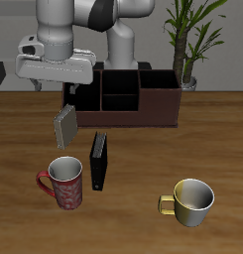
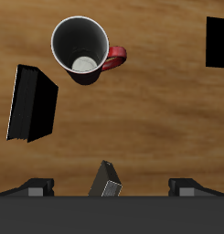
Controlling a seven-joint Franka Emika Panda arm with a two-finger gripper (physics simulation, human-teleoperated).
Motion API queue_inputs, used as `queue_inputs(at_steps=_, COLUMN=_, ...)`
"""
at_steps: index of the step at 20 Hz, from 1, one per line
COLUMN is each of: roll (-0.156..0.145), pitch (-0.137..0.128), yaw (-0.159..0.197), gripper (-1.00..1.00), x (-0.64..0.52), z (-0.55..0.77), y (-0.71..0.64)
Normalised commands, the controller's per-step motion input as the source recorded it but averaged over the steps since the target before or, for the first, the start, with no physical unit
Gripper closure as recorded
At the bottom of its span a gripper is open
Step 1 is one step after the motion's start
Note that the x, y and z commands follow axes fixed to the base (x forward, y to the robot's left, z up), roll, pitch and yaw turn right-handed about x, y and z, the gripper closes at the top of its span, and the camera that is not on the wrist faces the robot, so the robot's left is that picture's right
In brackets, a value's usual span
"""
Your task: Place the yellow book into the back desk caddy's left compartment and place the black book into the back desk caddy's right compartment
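Note:
The yellow book, dull grey-tan with striped page edges, stands slightly tilted just in front of the back desk caddy. My gripper is right above it, open. In the wrist view the book's top sits between my gripper fingers, which stand far apart and clear of it. The black book stands upright on the table nearer the front edge. The caddy's left compartment lies just behind my gripper. The wide right compartment is at the caddy's other end.
A red mug stands beside the black book near the front. A yellow mug sits apart from them near the front edge. A potted plant stands behind the caddy. A dark shape shows at the wrist view's edge.

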Motion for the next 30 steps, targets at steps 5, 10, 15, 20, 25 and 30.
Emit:
queue_inputs(at_steps=5, roll=-0.033, pitch=-0.015, yaw=-0.048, gripper=-1.0, x=-0.22, z=-0.19, y=-0.16)
queue_inputs(at_steps=10, roll=0.032, pitch=0.001, yaw=-0.073, gripper=-1.0, x=-0.38, z=-0.4, y=-0.05)
queue_inputs(at_steps=15, roll=0.067, pitch=-0.004, yaw=-0.052, gripper=-1.0, x=-0.25, z=-0.17, y=0.23)
queue_inputs(at_steps=20, roll=0.02, pitch=0.014, yaw=-0.051, gripper=-1.0, x=-0.11, z=-0.16, y=0.06)
queue_inputs(at_steps=25, roll=-0.019, pitch=0.007, yaw=-0.044, gripper=-1.0, x=0.02, z=-0.14, y=-0.1)
queue_inputs(at_steps=30, roll=0.009, pitch=0.034, yaw=-0.007, gripper=-1.0, x=0.0, z=-0.27, y=0.01)
